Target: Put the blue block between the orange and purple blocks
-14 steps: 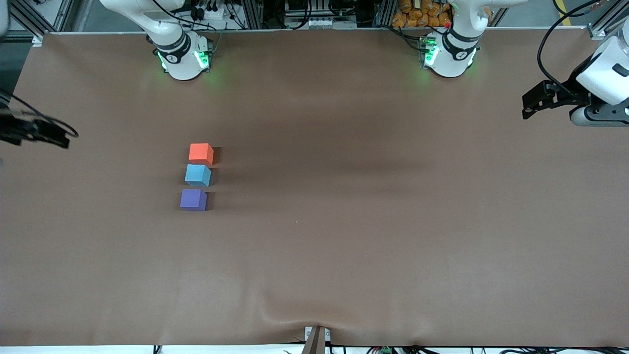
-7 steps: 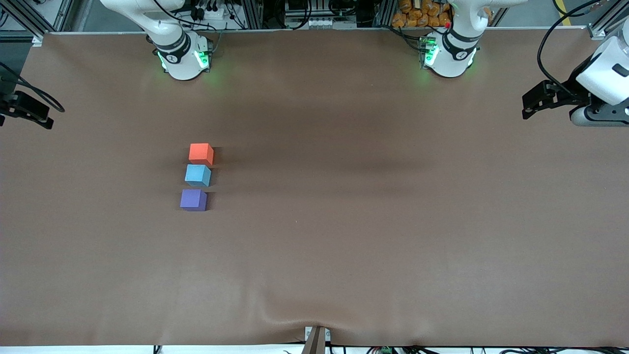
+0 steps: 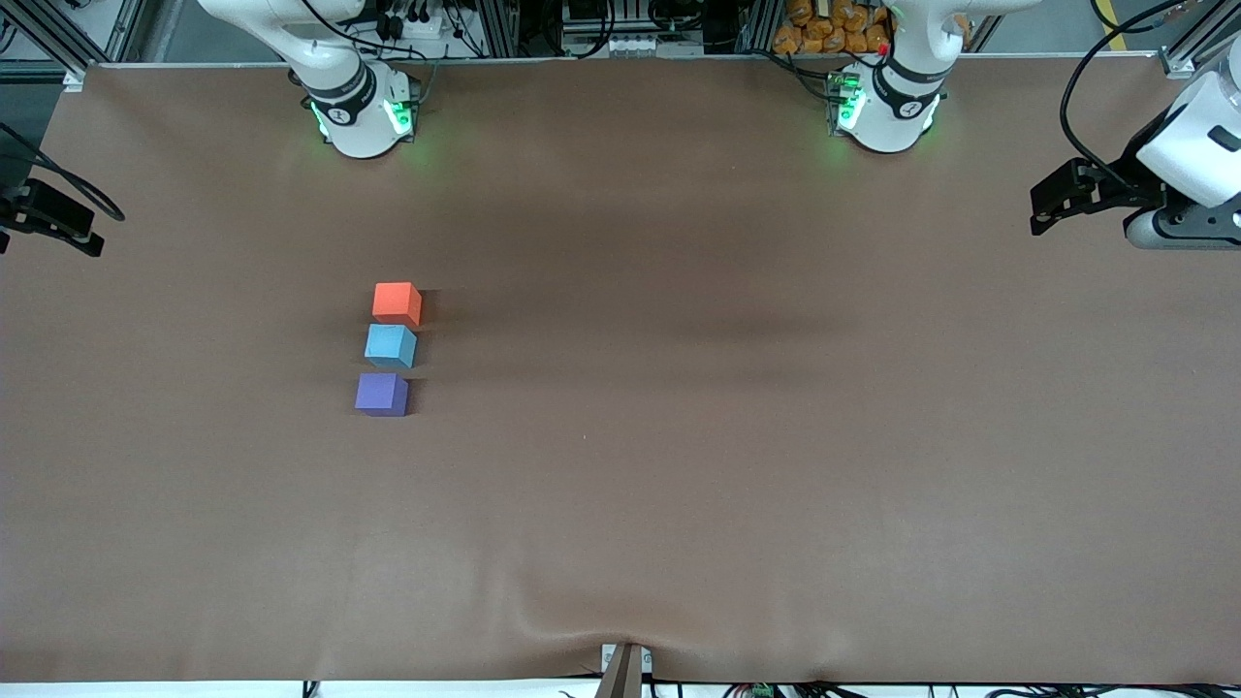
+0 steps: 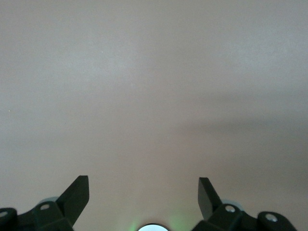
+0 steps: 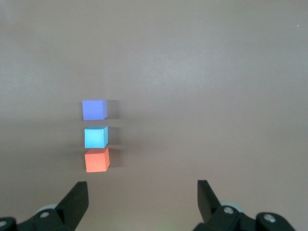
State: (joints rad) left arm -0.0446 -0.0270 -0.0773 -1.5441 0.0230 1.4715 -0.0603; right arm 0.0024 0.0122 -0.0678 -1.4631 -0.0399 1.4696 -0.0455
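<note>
Right claw [image 5: 142, 202] pulled back to frame's left edge, spread, empty. Blue block [image 3: 391, 346] sits between orange block [image 3: 397, 302] and purple block [image 3: 381, 395]: placement looks done. Left claw [image 4: 143, 195] waits, spread.

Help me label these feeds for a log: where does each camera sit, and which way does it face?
Front view: high across the table, facing both arm bases; shows the blocks.
Left wrist view: on the left arm, facing bare table; open left gripper.
Right wrist view: on the right arm, over the blocks; open right gripper.
Shared by front and right wrist: orange block, blue block, purple block.
</note>
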